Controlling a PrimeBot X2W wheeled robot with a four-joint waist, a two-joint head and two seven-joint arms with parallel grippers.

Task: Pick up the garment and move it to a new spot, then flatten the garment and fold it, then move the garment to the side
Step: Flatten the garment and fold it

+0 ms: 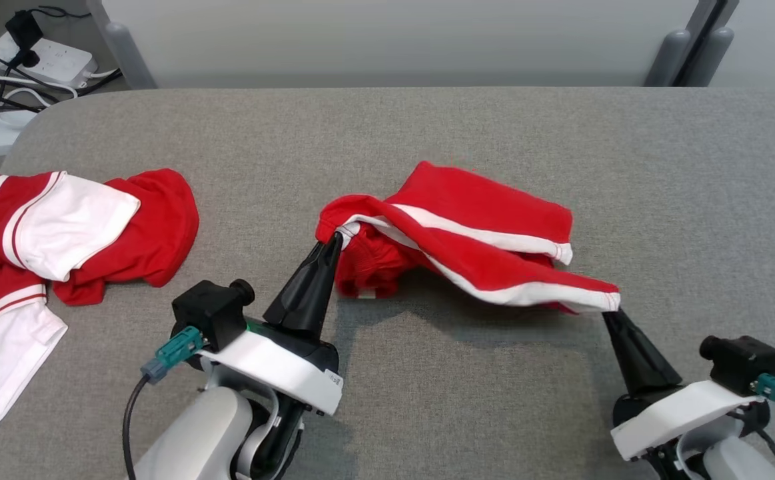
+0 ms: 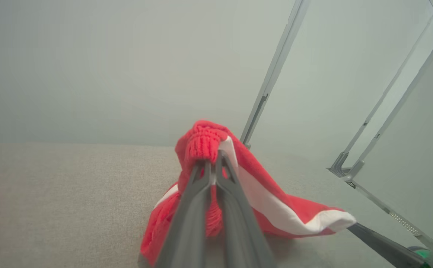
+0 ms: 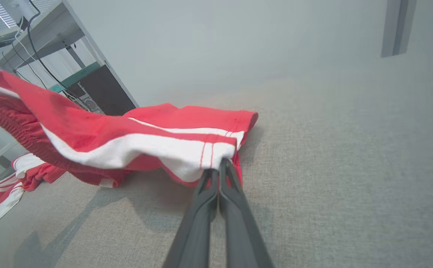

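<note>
The garment (image 1: 467, 230) is a pair of red shorts with white side stripes, held up off the grey table between both grippers. My left gripper (image 1: 335, 240) is shut on its gathered red waistband at the left end, seen close in the left wrist view as ribbed red cloth (image 2: 205, 143) pinched at the tips (image 2: 213, 163). My right gripper (image 1: 610, 313) is shut on the white hem corner (image 3: 216, 154) at the right end. The far part of the garment (image 3: 186, 115) still rests on the table, the middle sags.
A pile of other red and white clothes (image 1: 47, 247) lies at the table's left edge. A power strip and cables (image 1: 34, 60) sit beyond the back left corner. Grey table surface (image 1: 460, 400) stretches around and in front of the garment.
</note>
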